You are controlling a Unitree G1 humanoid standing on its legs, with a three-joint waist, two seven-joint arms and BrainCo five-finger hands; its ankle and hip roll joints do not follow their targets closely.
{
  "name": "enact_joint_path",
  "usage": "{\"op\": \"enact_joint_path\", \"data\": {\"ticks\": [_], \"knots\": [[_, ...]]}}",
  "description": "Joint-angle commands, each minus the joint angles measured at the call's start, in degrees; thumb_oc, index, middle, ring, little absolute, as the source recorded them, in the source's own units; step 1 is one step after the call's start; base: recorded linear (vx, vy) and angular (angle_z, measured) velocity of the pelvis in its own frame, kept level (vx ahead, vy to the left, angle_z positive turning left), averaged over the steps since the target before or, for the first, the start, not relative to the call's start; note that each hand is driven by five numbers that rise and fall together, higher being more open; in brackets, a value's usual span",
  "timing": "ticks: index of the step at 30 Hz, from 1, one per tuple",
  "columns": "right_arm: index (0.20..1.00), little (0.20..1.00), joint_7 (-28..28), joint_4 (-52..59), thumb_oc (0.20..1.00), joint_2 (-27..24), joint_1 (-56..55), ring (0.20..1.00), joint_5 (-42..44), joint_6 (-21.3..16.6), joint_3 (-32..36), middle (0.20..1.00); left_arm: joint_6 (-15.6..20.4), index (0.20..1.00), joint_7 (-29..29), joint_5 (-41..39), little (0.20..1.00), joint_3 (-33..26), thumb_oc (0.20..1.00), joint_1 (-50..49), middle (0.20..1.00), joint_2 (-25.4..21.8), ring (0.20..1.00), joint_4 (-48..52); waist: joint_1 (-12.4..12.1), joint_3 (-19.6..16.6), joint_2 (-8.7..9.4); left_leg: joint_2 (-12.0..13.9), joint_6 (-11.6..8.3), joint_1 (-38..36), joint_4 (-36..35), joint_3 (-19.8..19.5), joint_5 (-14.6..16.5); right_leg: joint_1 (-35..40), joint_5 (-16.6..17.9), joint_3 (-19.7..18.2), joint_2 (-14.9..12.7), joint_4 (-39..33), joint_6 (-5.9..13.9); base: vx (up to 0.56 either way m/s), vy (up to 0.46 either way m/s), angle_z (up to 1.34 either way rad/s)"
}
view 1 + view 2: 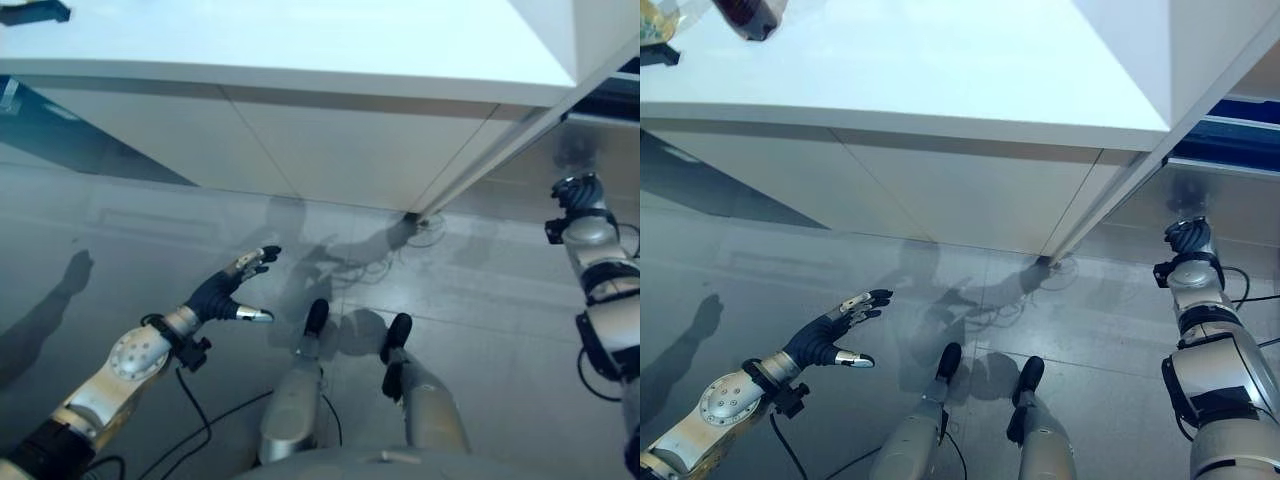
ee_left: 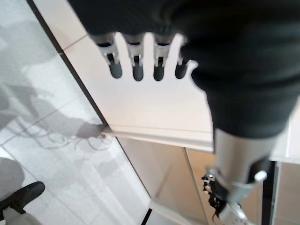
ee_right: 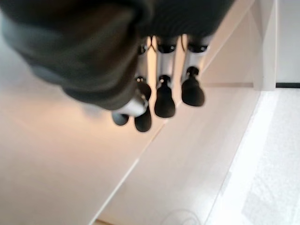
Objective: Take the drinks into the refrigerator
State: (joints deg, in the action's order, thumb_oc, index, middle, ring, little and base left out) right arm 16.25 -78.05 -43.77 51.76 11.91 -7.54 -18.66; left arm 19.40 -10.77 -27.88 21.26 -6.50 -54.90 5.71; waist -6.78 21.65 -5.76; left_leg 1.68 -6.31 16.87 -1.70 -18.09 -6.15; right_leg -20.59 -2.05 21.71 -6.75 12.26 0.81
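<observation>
Two drinks stand at the far left of the white counter (image 1: 940,60): a dark bottle (image 1: 748,14) and a pale clear one (image 1: 656,20), both cut off by the view's top edge. My left hand (image 1: 228,290) hovers low over the grey floor in front of the counter, fingers (image 2: 136,61) straight and spread, holding nothing. On the right side, my right hand (image 1: 1188,238) is raised beside a slanted white door edge (image 1: 1110,190). Its fingers (image 3: 164,93) are curled shut and empty. Both hands are far from the bottles.
White cabinet fronts (image 1: 330,150) run below the counter. A tall white panel (image 1: 1200,40) rises at the right, with a blue shelf (image 1: 1230,140) behind the door edge. Grey tiled floor (image 1: 130,230) spreads to the left.
</observation>
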Motion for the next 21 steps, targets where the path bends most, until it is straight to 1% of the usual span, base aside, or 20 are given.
{"op": "enact_joint_path", "data": {"ticks": [1,6,12,16,19,21], "knots": [[0.2,0.2,3.0,5.3,0.2,-5.0,10.7,0.2,1.5,-3.8,-4.9,0.2,2.1,1.0,0.4,-0.5,1.0,0.2,1.0,0.1,1.0,0.3,1.0,5.7,-1.3,-1.8,2.92,-3.2,3.78,-3.9,-3.3,-0.9,-0.9,2.0,-3.7,-0.1,1.6,3.7,1.53,0.0,-0.032,0.18],[0.2,0.2,3.1,4.6,0.2,-3.8,11.4,0.2,1.0,-3.9,-5.6,0.2,2.3,1.0,0.5,-0.5,1.0,0.8,1.0,0.6,1.0,0.3,1.0,5.8,-1.6,-2.0,2.98,-2.9,3.37,-3.4,-3.3,-1.2,-1.4,2.7,-2.7,0.3,2.1,1.4,1.42,-0.03,-0.044,0.11],[0.2,0.2,3.5,4.5,0.2,-3.2,12.7,0.2,0.5,-4.0,-6.4,0.2,2.2,1.0,0.9,-0.4,1.0,0.9,1.0,0.2,1.0,0.5,1.0,5.5,-1.4,-2.2,3.06,-2.8,3.14,-3.1,-3.3,-0.8,-1.5,3.4,-1.8,-0.1,2.9,-1.1,1.42,0.0,-0.003,0.01],[0.2,0.2,4.0,5.1,0.2,-3.1,15.0,0.2,0.9,-4.2,-7.5,0.2,2.3,1.0,1.2,-0.1,1.0,1.0,1.0,-0.2,1.0,0.1,1.0,5.4,-1.3,-2.5,3.83,-2.7,3.15,-2.7,-3.3,-0.2,-1.5,3.4,-0.6,-1.0,3.2,-2.5,1.54,0.0,0.0,0.0],[0.2,0.2,4.1,5.2,0.2,-3.6,16.3,0.2,1.0,-4.2,-8.4,0.2,2.2,1.0,1.2,0.0,1.0,1.3,1.0,-0.4,1.0,0.0,1.0,5.5,-1.1,-2.8,3.82,-2.6,3.09,-2.6,-3.3,0.2,-1.5,4.0,-0.1,-1.3,3.7,-4.3,1.76,0.0,-0.01,0.0],[0.2,0.2,4.1,5.2,0.2,-3.3,17.5,0.2,1.1,-4.2,-9.1,0.2,2.2,1.0,1.5,0.0,1.0,1.1,1.0,-0.5,1.0,-0.3,1.0,5.7,-1.2,-2.7,3.94,-2.4,3.2,-2.4,-3.3,0.3,-1.5,3.4,0.1,-1.7,3.9,-3.8,1.62,0.0,0.0,0.0]]}}
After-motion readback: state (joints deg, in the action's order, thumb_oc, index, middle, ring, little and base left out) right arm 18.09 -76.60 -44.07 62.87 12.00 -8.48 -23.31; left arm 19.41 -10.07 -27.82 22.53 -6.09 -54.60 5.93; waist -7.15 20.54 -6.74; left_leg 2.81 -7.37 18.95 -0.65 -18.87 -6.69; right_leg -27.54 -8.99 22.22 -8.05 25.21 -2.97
